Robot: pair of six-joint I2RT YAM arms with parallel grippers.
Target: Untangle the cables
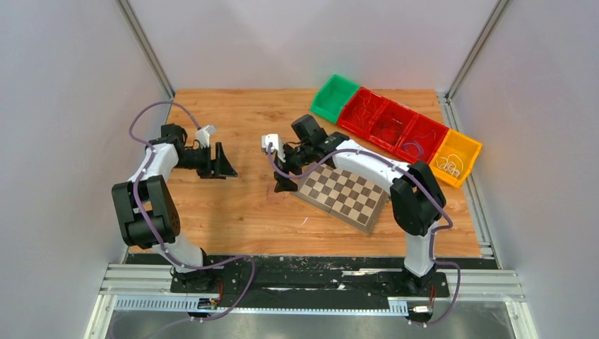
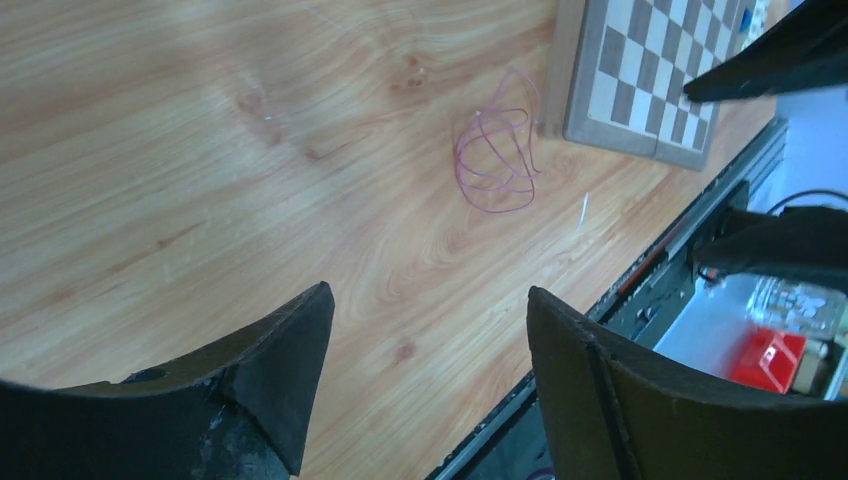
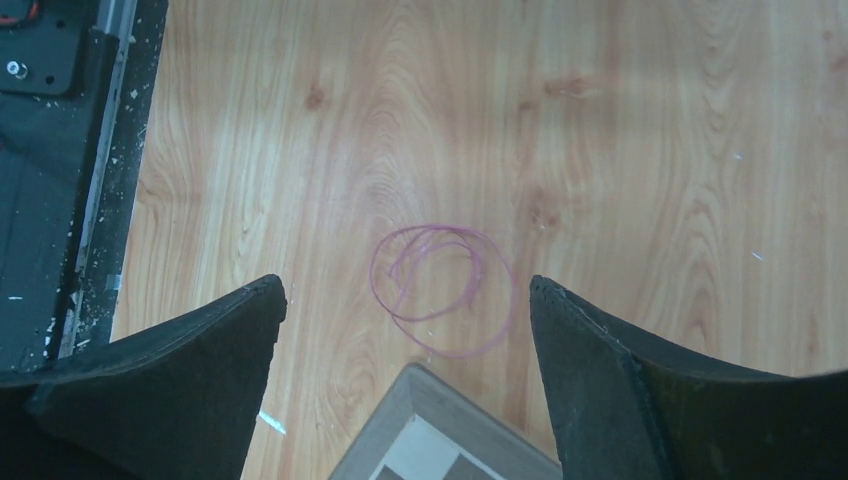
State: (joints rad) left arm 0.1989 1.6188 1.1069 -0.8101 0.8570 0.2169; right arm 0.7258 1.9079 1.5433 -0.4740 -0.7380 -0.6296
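Robotics lab cell; grey panel walls; aluminium rail (arms bolted on); parts bins.

**Thin wires lost from above, board cropped**

The cables, just off a corner of the chessboard, are too thin to find in the top view. There the right arm covers the chessboard's far-left edge. Each wrist view crops the chessboard at a picture edge. The fingers of the left pincer and the right pincer run off the bottom. Wires in the bins beyond the chessboard are too small to tell apart.
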